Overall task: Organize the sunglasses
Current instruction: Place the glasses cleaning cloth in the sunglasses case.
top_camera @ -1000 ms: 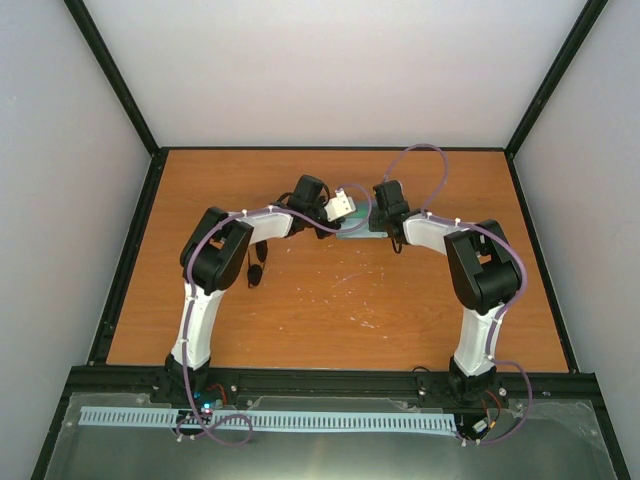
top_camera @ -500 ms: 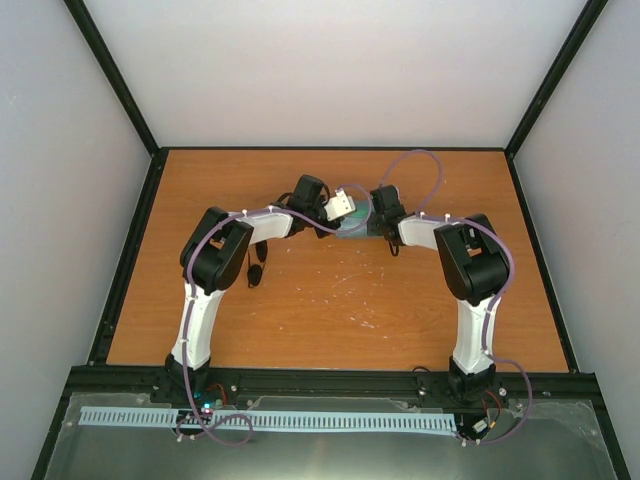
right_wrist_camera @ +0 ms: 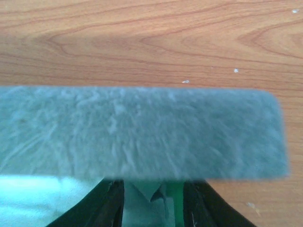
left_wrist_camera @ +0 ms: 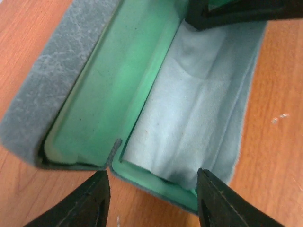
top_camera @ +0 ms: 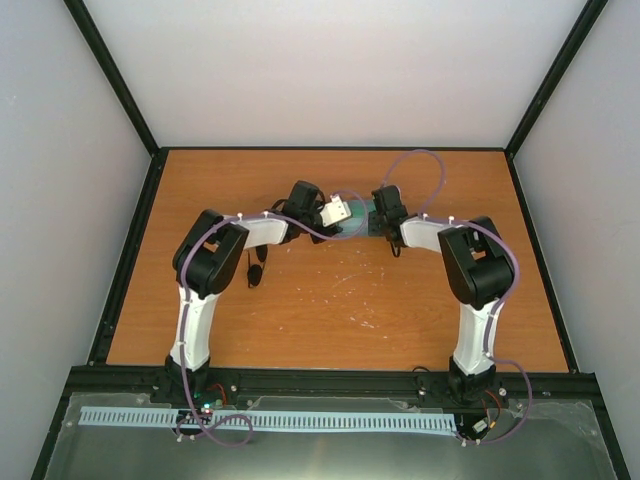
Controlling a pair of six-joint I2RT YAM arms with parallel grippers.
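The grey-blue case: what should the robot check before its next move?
1. Oblong grey-blue case with green lining, lid open: ok.
2. Pale blue cloth lying inside case: ok.
3. Small black sunglasses inside case: not ok; they lie on the brown wooden table by the left arm.
4. Sunglasses' arms folded: cannot tell.
5. Left gripper open: ok.
6. Right gripper open: ok.
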